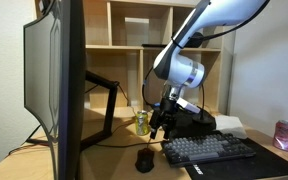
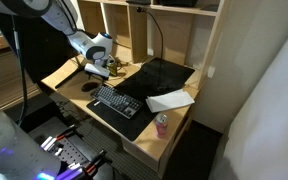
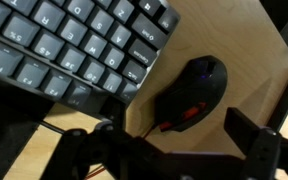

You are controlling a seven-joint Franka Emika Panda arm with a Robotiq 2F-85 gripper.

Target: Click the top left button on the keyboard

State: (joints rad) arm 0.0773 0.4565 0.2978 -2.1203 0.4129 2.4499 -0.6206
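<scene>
Approaching: my gripper (image 3: 169, 150), wide open and empty at the bottom edge, hovers above the mouse (image 3: 194, 88), the keyboard (image 3: 64, 50) at upper left; next I should shift over its corner key, not distinguishable here, and descend.

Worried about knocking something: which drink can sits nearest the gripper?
The yellow can right beside the gripper; the pink can stands away from it, beyond the keyboard.

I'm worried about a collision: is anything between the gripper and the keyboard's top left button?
Nothing visible does. The open gripper hovers beside the end of the keyboard; the mouse lies beside that end, off the keys.
</scene>
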